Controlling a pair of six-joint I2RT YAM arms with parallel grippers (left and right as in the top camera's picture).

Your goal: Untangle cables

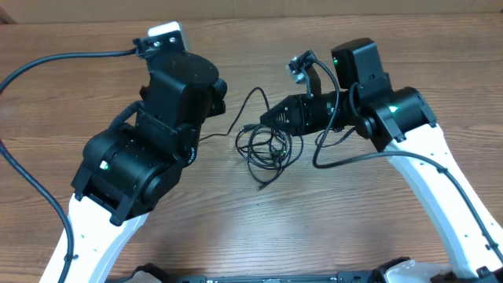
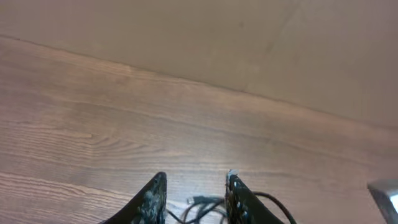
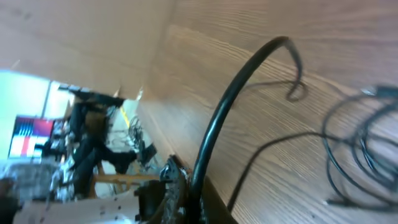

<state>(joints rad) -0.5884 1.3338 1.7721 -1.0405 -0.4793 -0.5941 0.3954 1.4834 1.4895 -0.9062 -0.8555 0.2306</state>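
The cables (image 1: 267, 145) lie as a loose black tangle on the wooden table between my two arms. One strand loops up and left from the tangle toward my left gripper (image 1: 222, 94). In the left wrist view that gripper (image 2: 194, 177) stands open, its fingers apart, with cable strands (image 2: 199, 204) and a small plug on the table between them. My right gripper (image 1: 267, 118) sits at the tangle's upper right, shut on a cable. In the right wrist view its jaws (image 3: 193, 183) clamp a black cable (image 3: 249, 81) that arches up and away; the rest of the tangle (image 3: 367, 143) lies at the right.
A thick black wire (image 1: 55, 59) runs from the left arm across the table's left side. Another (image 1: 354, 157) curves under the right arm. A cardboard wall (image 1: 251, 6) borders the table's far edge. The right wrist view shows room clutter (image 3: 93, 143) beyond the table edge.
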